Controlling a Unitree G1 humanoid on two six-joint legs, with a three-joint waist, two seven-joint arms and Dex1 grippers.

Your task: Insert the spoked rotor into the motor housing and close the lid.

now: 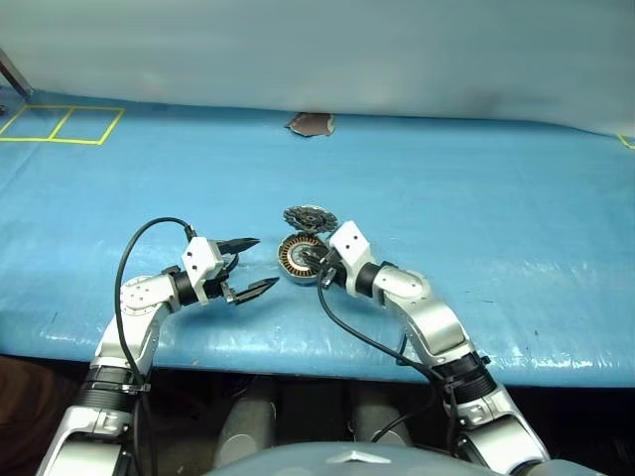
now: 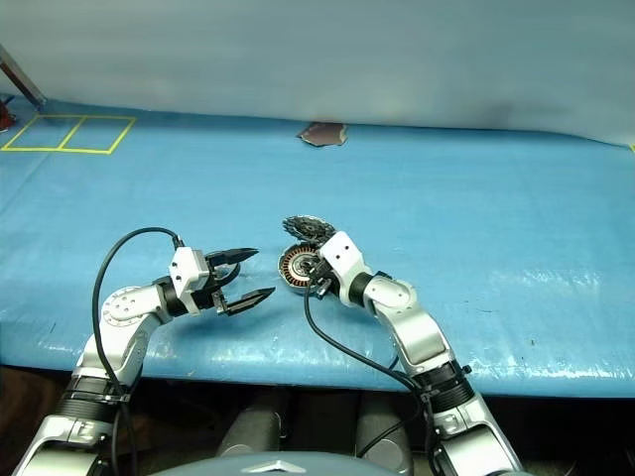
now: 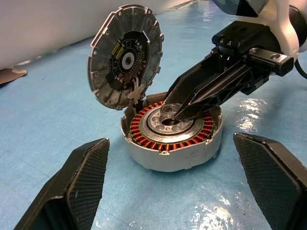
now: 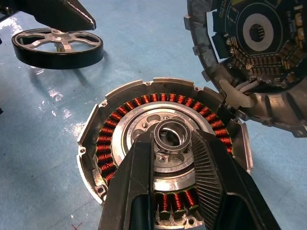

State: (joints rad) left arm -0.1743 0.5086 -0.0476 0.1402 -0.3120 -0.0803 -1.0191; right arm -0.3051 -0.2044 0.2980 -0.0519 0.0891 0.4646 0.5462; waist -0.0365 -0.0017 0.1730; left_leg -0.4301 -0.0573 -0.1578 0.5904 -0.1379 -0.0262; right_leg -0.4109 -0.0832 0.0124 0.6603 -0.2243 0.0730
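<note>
The motor housing (image 4: 120, 139) sits on the blue table, its copper windings ringing a silver hub. The lid (image 3: 125, 57) stands tilted up, joined to the housing's far edge. My right gripper (image 4: 173, 139) reaches over the housing and is shut on a small ring (image 4: 172, 128) at the hub; whether the ring is loose I cannot tell. The spoked rotor (image 4: 57, 45), a dark ring with silver spokes, lies flat on the table beside the housing, near a left fingertip (image 4: 62, 12). My left gripper (image 1: 248, 266) is open and empty, pointing at the housing from a short way off.
A blue sheet covers the table (image 1: 476, 198). Yellow tape squares (image 1: 60, 124) mark the far left corner. A brown scrap (image 1: 310, 124) lies at the far edge. The table's front edge (image 1: 298, 357) runs just under both arms.
</note>
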